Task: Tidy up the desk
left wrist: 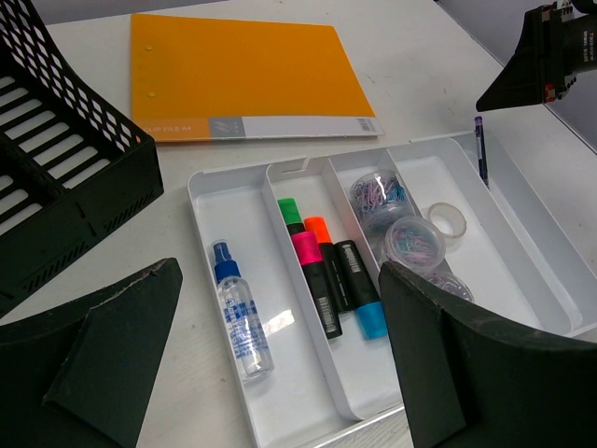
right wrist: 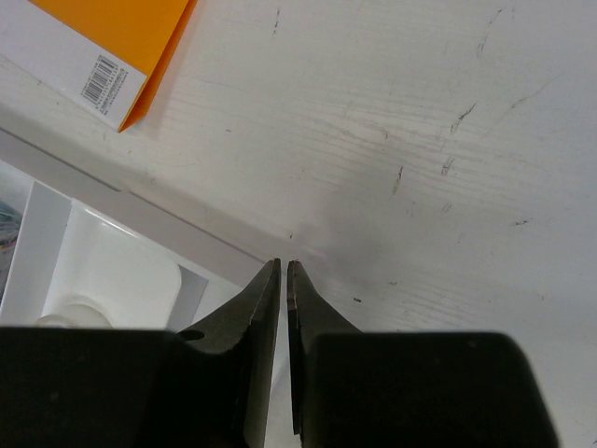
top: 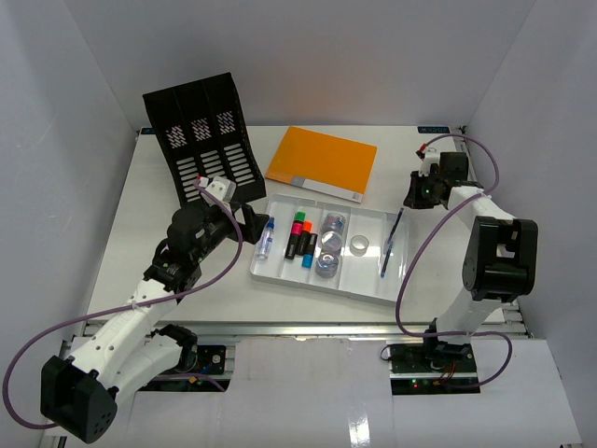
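Both empty over scuffed white desk (top: 140, 224): left gripper (left wrist: 280, 271) agape (right gripper (right wrist: 283, 266) closed)

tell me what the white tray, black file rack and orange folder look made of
White tray: looks like moulded plastic, glossy, glare on its floor, rounded walls.
Black file rack: likely rigid plastic, matte, with moulded slots and grid holes.
Orange folder: thin plastic sheet or coated card, smooth with a soft sheen; cannot tell which.
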`<action>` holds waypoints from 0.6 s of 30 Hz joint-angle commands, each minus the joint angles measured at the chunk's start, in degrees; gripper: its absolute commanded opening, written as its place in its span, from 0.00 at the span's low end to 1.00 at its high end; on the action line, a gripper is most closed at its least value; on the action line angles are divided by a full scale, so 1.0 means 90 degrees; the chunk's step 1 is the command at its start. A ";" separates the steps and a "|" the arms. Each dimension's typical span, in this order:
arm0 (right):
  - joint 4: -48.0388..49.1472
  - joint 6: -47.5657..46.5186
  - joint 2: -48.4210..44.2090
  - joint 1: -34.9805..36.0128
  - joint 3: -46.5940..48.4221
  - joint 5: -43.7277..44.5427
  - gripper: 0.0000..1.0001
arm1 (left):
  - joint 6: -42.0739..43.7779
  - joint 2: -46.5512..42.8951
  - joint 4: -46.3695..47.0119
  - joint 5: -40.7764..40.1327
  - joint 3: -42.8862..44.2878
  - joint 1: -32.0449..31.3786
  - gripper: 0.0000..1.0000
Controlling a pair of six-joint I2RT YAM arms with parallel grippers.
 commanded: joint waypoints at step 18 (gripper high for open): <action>-0.0078 -0.0032 -0.0265 0.0089 -0.0095 -0.0448 0.13 | 0.0086 -0.0084 0.0025 -0.0028 -0.0019 0.0027 0.98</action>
